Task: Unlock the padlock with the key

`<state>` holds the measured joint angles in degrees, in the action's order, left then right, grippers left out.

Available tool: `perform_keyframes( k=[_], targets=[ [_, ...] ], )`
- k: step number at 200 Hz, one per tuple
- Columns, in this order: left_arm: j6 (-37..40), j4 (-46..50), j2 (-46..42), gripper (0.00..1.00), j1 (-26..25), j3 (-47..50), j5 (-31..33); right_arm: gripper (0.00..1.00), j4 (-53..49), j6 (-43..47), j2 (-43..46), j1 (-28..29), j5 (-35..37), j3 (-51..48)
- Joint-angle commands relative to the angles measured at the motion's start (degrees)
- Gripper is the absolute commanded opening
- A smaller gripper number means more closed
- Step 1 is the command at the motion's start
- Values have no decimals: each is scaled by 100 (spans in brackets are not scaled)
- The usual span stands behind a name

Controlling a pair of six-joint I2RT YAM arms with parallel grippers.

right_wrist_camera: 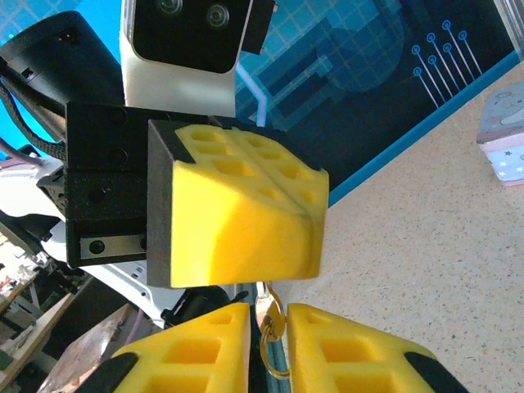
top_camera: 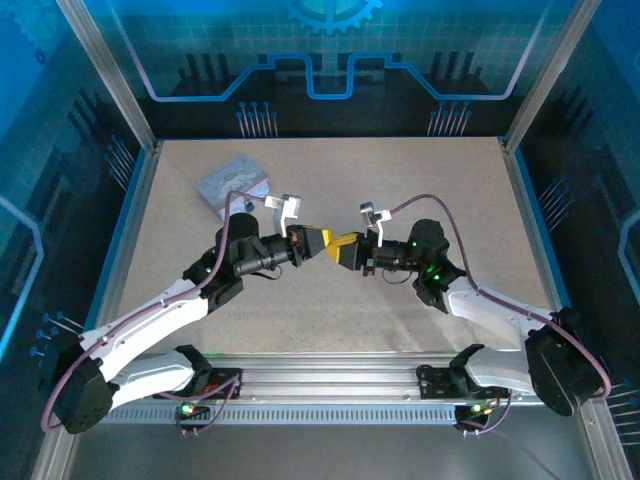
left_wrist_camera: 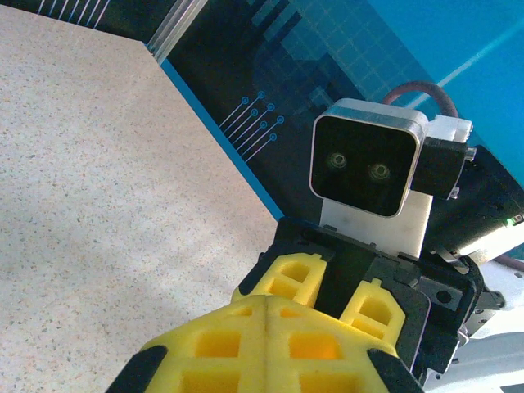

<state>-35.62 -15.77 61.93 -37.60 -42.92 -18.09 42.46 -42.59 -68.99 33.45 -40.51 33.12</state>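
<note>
Tin (top_camera: 232, 186) far left on worktop (top_camera: 400, 180). Left hand (top_camera: 320, 243) mid-worktop, yellow fingers pressed together. Right hand (top_camera: 343, 247) tip-to-tip with it, gap narrow. Small brassy piece (right_wrist_camera: 270, 321) with wire loop sits between right fingers. Padlock or key, cannot tell which. Grip unclear.

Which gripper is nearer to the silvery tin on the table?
Left. The left gripper has the tin beyond it, toward the far-left corner. The right gripper faces it tip to tip from the other side, so it is farther from the tin.
</note>
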Motion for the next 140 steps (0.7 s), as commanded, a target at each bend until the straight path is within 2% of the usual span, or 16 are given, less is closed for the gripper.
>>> perform_keyframes(
  k=[1,27,84,113,126,140],
  targets=[
    [94,-108,41,0,60,100,-90,17,-34,-48,44,61,130,164],
    [94,-118,32,0,69,118,-99,11,-127,-32,46,65,160,172],
    [72,-137,19,0,112,126,-81,3,-348,44,50,64,259,132],
    [64,-94,-18,20,183,94,-73,2,-734,239,126,59,356,150],
    [63,-14,-57,40,250,66,-44,2,-997,382,204,65,431,156],
    [71,140,-118,51,380,43,1,2,-1373,566,317,65,579,177]
  ],
)
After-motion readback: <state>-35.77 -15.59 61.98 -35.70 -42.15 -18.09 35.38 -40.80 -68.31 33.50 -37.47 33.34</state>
